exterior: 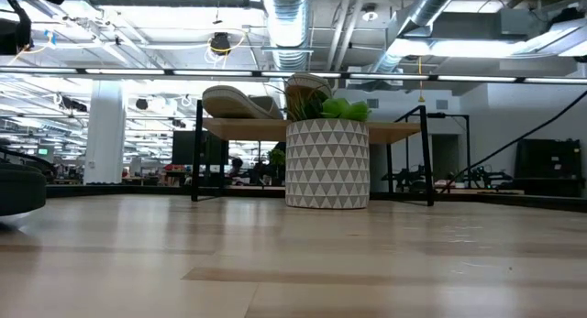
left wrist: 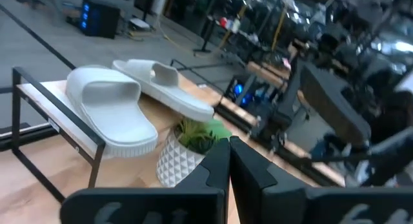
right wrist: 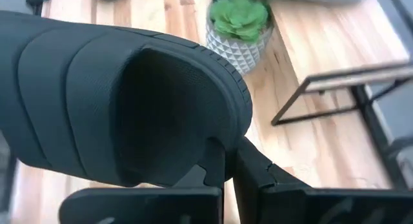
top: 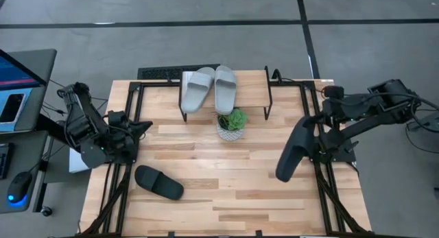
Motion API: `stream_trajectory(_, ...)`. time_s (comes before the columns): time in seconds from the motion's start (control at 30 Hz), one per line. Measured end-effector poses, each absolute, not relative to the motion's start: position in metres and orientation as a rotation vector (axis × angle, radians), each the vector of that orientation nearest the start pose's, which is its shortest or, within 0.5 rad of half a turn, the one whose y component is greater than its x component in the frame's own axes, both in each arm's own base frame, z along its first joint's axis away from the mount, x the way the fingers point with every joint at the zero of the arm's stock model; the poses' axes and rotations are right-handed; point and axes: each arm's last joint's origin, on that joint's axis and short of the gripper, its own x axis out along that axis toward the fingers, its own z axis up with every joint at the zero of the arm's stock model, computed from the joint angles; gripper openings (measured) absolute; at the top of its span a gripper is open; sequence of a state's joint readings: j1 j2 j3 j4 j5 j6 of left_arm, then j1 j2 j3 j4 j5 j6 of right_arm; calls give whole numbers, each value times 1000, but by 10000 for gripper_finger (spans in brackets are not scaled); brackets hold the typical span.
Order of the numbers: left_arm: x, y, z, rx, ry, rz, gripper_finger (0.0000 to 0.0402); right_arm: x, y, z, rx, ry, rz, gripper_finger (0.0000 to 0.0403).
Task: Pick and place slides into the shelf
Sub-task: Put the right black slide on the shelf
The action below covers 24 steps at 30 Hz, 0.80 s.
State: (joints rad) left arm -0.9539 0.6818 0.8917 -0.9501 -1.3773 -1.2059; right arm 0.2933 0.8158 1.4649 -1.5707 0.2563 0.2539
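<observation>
Two light grey slides (top: 207, 88) lie side by side on the shelf's plank top (top: 250, 84) at the table's far edge; the left wrist view shows them too (left wrist: 110, 104). One black slide (top: 159, 183) lies sole-down on the table at the near left, and shows at the low view's left edge (exterior: 18, 185). A second black slide (top: 291, 156) hangs over the table's right side with my right gripper (top: 317, 132) shut on it. My left gripper (top: 145, 125) is shut and holds nothing, raised at the table's left edge and pointing toward the shelf. My right gripper pinches the black slide's edge (right wrist: 216, 153) between its two fingers, at one end beside the strap's opening. The fingers slant down from the table's right side. The slide is lifted clear of the table and hangs slanting below the gripper, its free end (top: 282, 175) toward the near edge.
A white patterned pot with a green plant (top: 231, 123) stands on the table just in front of the shelf, between its black legs (top: 267, 101). A keyboard (top: 161, 73) lies behind the shelf. Bare wood spreads over the table's middle and near part.
</observation>
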Motion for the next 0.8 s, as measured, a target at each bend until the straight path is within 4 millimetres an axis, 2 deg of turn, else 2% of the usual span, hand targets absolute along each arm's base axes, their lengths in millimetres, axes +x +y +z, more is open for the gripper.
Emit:
stream_trajectory(0.1, 81, -65, 330, -520, -33, 525, 0, 60, 10, 421, -131, 886, 3, 0)
stream_trajectory(0.37, 93, -77, 326, -578, -114, 582, 0, 91, 6, 449, -354, 881, 161, 0)
stream_trajectory(0.5, 103, -83, 321, -597, -129, 620, 0, 91, -12, 456, -434, 892, 65, 0)
stream_trajectory(0.67, 117, -89, 314, -608, -133, 663, 0, 78, -37, 457, -474, 963, -132, 0)
stream_trajectory(0.8, 126, -94, 310, -615, -116, 677, 0, 89, -39, 445, -498, 1023, -78, 0)
